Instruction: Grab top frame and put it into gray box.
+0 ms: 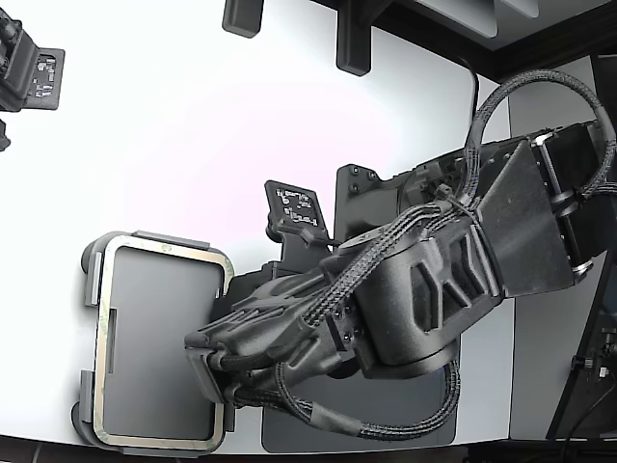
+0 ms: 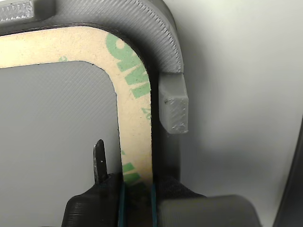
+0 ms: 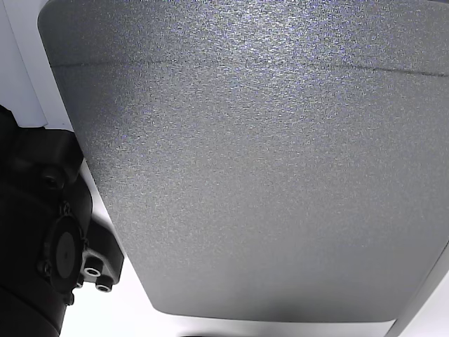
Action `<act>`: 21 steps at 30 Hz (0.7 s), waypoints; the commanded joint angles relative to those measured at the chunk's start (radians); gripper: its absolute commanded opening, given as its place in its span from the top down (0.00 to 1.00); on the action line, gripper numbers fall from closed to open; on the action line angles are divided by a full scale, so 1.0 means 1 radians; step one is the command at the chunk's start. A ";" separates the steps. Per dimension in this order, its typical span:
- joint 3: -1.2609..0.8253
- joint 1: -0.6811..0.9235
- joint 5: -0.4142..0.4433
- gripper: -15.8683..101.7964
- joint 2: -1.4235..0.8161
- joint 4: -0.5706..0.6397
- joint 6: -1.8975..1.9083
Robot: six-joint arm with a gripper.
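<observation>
In the exterior view the top frame (image 1: 159, 247), a thin cream-green ring with rounded corners, lies flat inside the light gray box (image 1: 90, 273) at the lower left. My gripper (image 1: 207, 352) reaches over the ring's right side from the exterior view's right. Close up, the wrist view shows the frame's cream rim (image 2: 135, 109) with green print seated against the gray box wall (image 2: 161, 33) beside a raised tab (image 2: 173, 104). There my gripper (image 2: 137, 189) straddles the rim, one black finger tight on each edge, shut on it.
A dark gray flat mat (image 1: 289, 434) lies under the arm near the table's front edge and fills the other view (image 3: 266, 161). A small black labelled camera mount sits on my arm. Black fixtures (image 1: 352, 43) and another device (image 1: 29, 72) line the far edge.
</observation>
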State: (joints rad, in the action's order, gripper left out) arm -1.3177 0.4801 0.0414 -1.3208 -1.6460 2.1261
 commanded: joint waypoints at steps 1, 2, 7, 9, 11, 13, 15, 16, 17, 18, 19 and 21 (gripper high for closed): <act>0.021 -0.015 -0.005 0.97 -0.025 -0.012 0.002; 0.018 -0.015 -0.005 0.97 -0.025 -0.012 0.000; 0.018 -0.015 -0.006 0.97 -0.020 -0.012 -0.006; 0.021 -0.015 -0.006 0.97 -0.014 -0.012 -0.005; 0.025 -0.015 -0.009 0.97 -0.011 -0.012 -0.006; 0.025 -0.015 -0.012 0.97 -0.011 -0.012 -0.005; 0.026 -0.015 -0.014 0.97 -0.011 -0.012 -0.006; 0.026 -0.015 -0.015 0.97 -0.009 -0.012 -0.006; 0.028 -0.015 -0.015 0.97 -0.009 -0.012 -0.005; 0.028 -0.015 -0.015 0.97 -0.009 -0.012 -0.006; 0.028 -0.015 -0.018 0.97 -0.008 -0.012 -0.005; 0.028 -0.015 -0.018 0.97 -0.008 -0.012 -0.005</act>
State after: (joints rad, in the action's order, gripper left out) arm -1.3177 0.4786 0.0307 -1.3085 -1.6460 2.1200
